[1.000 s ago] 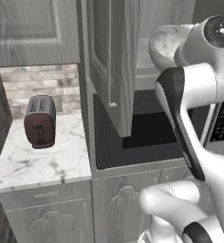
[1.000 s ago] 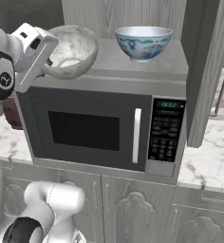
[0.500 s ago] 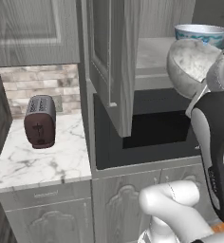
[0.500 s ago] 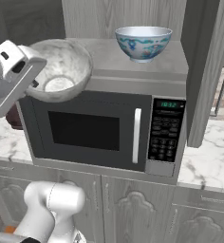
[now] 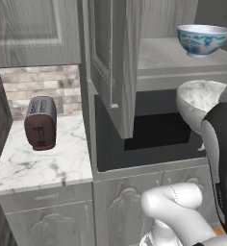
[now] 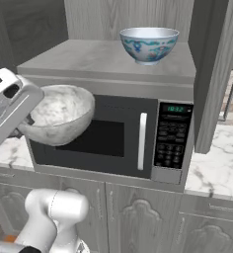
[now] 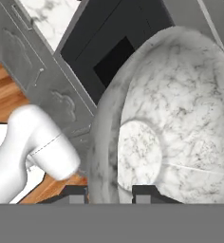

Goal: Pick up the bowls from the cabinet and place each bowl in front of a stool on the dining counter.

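2 bowls: marbled bowl pinched by its rim in gripper, held in air in front of microwave, tilted. Painted bowl sits upright on cabinet shelf, at 1 o'clock from marbled one, well apart. Toaster on worktop.

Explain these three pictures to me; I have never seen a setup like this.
This is a rendered kitchen with a white robot arm on a driving base. Two pictures come from cameras on the base, behind the arm to its left and right; the third looks along the gripper itself. The gripper is shut on the rim of a marbled bowl, held in the air in front of the microwave. A painted bowl stands on the cabinet shelf above the microwave. A toaster stands on the marble worktop to the left.
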